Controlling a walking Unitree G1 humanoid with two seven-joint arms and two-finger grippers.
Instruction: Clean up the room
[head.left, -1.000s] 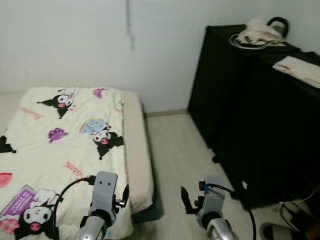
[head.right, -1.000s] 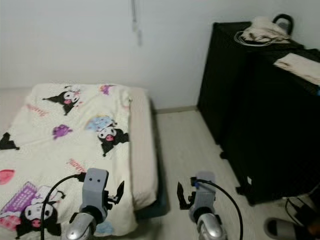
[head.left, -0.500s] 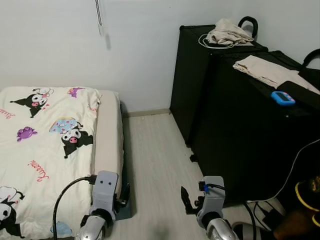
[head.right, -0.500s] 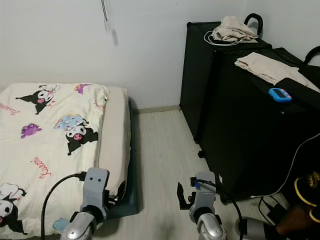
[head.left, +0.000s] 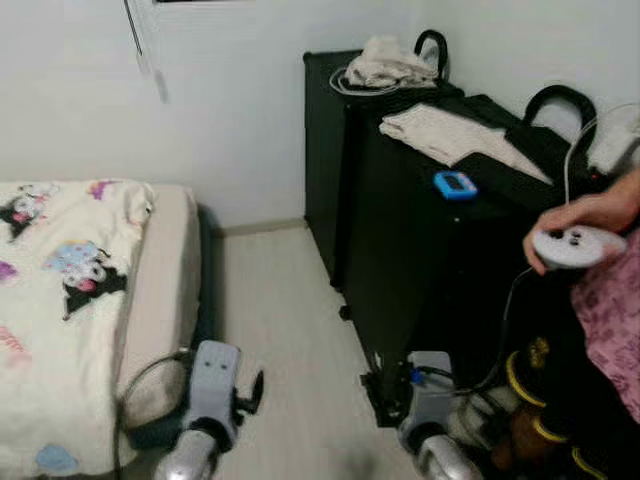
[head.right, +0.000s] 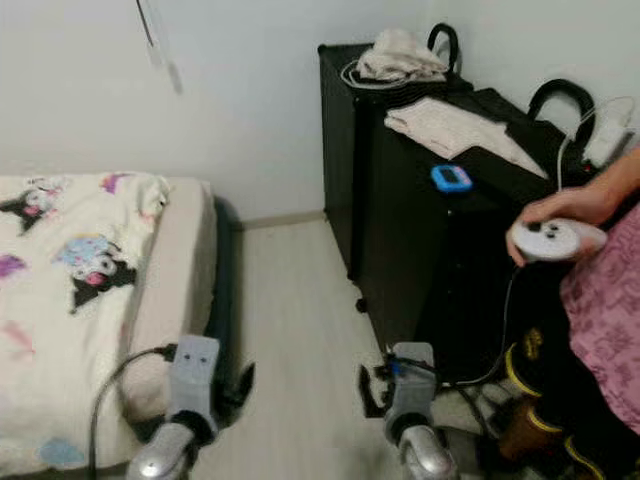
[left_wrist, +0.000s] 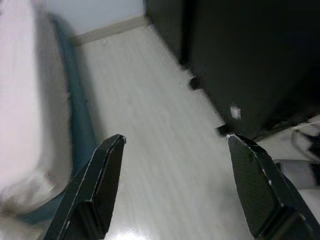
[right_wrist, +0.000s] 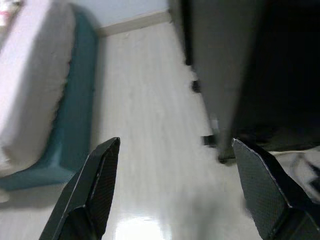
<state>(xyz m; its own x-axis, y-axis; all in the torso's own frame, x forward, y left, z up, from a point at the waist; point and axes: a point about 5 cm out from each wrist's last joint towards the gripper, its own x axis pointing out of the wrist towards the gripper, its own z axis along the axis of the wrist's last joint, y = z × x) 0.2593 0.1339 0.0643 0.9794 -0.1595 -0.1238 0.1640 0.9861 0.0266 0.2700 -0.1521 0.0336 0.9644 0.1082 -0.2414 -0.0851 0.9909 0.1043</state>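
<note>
Both arms are held low over the pale wood floor (head.left: 275, 330). My left gripper (left_wrist: 175, 138) is open with nothing between its fingers, near the foot of the bed (head.left: 150, 300). My right gripper (right_wrist: 176, 142) is also open and empty, close to the base of the black cabinet (head.left: 400, 250). On the cabinet's top lie a crumpled beige bundle (head.left: 385, 62), a folded cream cloth (head.left: 440, 130) and a small blue device (head.left: 455, 184). A cream blanket with cartoon prints (head.left: 50, 270) covers the bed.
A person sits at the far right; a hand (head.left: 580, 215) holds a white controller (head.left: 575, 247). Cables and dark items (head.left: 520, 400) crowd the floor by the cabinet's base. A floor strip runs between bed and cabinet to the white wall (head.left: 230, 120).
The camera has swung to the right: the bed slid toward the left edge, and the person with the controller came into view. Both grippers stay open in the same pose.
</note>
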